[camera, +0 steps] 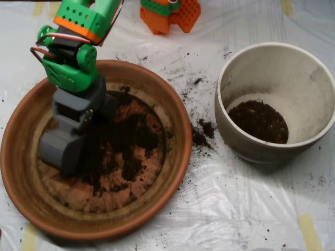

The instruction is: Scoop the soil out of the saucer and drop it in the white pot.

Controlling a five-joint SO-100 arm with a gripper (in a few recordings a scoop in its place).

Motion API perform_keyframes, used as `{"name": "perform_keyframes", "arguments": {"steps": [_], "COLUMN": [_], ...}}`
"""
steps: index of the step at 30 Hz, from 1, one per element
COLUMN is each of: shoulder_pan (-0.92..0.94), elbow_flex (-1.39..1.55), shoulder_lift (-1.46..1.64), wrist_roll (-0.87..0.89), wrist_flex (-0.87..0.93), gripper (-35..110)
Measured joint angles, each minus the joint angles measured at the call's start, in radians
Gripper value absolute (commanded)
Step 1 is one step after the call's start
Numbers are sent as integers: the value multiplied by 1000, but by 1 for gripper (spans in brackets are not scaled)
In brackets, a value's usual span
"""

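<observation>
The terracotta saucer (pixel 172 157) fills the left half of the overhead view. Dark soil (pixel 125 141) lies spread over its ridged base, thickest at the centre. My grey scoop (pixel 65 149) reaches down from the green and orange arm into the saucer's left side, its lower end at the edge of the soil. The white pot (pixel 314 78) stands to the right, upright, with a patch of soil (pixel 258 121) on its bottom.
Spilled soil clumps (pixel 203 133) and crumbs lie on the white plastic sheet between saucer and pot. An orange part of the robot base (pixel 170 14) sits at the top edge. Tape strips (pixel 310 230) hold the sheet down.
</observation>
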Motion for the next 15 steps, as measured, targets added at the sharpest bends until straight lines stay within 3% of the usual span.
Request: {"name": "perform_keyframes", "arguments": {"steps": [9,15], "shoulder_pan": [5,32], "elbow_flex": [-150,-407], "shoulder_lift": [-114,-256], "wrist_roll": [-41,-52], "wrist_flex": [103,247], "gripper": [31,22]}}
